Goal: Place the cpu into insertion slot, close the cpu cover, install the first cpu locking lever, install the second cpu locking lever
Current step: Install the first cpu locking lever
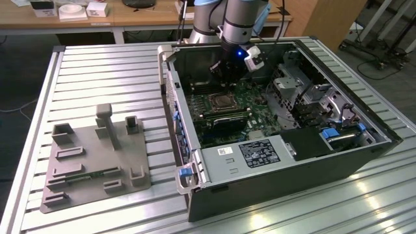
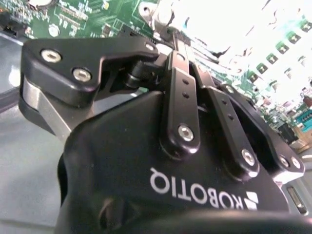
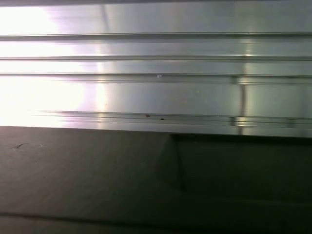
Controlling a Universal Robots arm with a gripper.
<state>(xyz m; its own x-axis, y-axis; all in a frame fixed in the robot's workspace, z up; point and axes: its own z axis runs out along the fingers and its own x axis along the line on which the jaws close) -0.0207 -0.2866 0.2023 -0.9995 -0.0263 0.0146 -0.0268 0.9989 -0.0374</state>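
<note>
A grey fixture plate (image 1: 97, 161) lies on the slatted table's left half. Right of it, in the open computer case (image 1: 279, 192), the insertion slot (image 1: 223, 102) sits mid-motherboard, a black printed label (image 1: 260, 153) nearer the front edge. The gripper (image 1: 225, 84), white-lettered, hangs just above the slot's far edge; it is shut on nothing

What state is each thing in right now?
computer case: on its side, open on top.
insertion slot: in plain view, silver rim flat; filled or not, cannot tell.
gripper: inside the case, low over the green board, next to the slot.
grey fixture: flat on the table beside the case.
</note>
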